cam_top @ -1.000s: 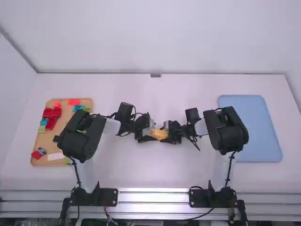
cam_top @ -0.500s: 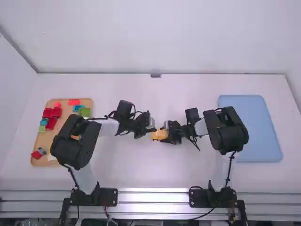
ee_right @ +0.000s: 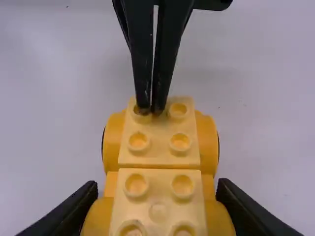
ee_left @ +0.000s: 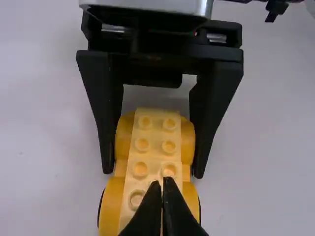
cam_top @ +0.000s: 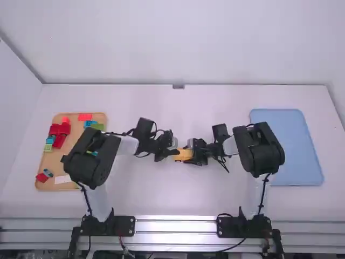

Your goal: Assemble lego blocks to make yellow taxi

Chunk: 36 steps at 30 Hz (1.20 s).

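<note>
High view: rightward to the yellow car (cam_top: 185, 155), mid-tabletop (cam_top: 194, 197), the left claw (cam_top: 176, 152) is brought. Left wrist: it's pinched by the right claw (ee_left: 152, 172), lengthwise between both. Right wrist: end studs (ee_right: 178, 110) are overlapped by pressed-together left fingers (ee_right: 163, 66).

Table (cam_top: 178, 199): white; far wall (cam_top: 172, 43) along its far edge, left wall (cam_top: 16, 118) at left. Grey fitting (cam_top: 178, 86): near the middle of the far edge. Metal rail (cam_top: 175, 227): runs left to right along the near edge. Blue tray (cam_top: 302, 145): right side of table. Tan tray (cam_top: 48, 162): left side of table. Contents: red blocks (cam_top: 60, 129) and blue blocks (cam_top: 90, 123) at several positions; green blocks (cam_top: 97, 127) at far right and left; white piece (cam_top: 63, 179) toward the near edge.
</note>
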Available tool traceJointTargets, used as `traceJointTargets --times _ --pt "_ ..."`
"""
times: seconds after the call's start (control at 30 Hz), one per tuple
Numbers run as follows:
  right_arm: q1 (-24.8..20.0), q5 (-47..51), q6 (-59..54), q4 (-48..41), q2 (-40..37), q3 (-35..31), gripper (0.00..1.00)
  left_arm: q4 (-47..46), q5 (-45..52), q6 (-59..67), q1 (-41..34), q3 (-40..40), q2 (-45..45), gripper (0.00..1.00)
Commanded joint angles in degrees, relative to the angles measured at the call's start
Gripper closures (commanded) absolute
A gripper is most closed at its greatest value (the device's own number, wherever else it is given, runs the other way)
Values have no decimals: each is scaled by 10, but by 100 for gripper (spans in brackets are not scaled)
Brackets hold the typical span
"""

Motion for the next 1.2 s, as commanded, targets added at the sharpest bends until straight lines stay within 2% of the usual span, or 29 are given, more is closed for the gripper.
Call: traceJointTargets --times 0.0,0.33,0.5,0.77,1.13,1.17 --pt "9 3 -9 2 9 -3 44 -12 -32 -1 -24 -4 19 98" --pt "10 3 -9 6 9 -3 44 -35 -93 -2 -26 2 38 98" --pt "3 3 -7 6 9 -3 44 -132 -183 2 -33 33 38 98" --pt "3 3 -9 6 9 -3 43 -184 -100 59 -20 83 21 98" --pt "3 19 23 33 8 -3 42 -270 -122 43 14 202 -88 98" --pt "3 25 26 34 8 -3 39 -267 -130 43 21 205 -96 98"
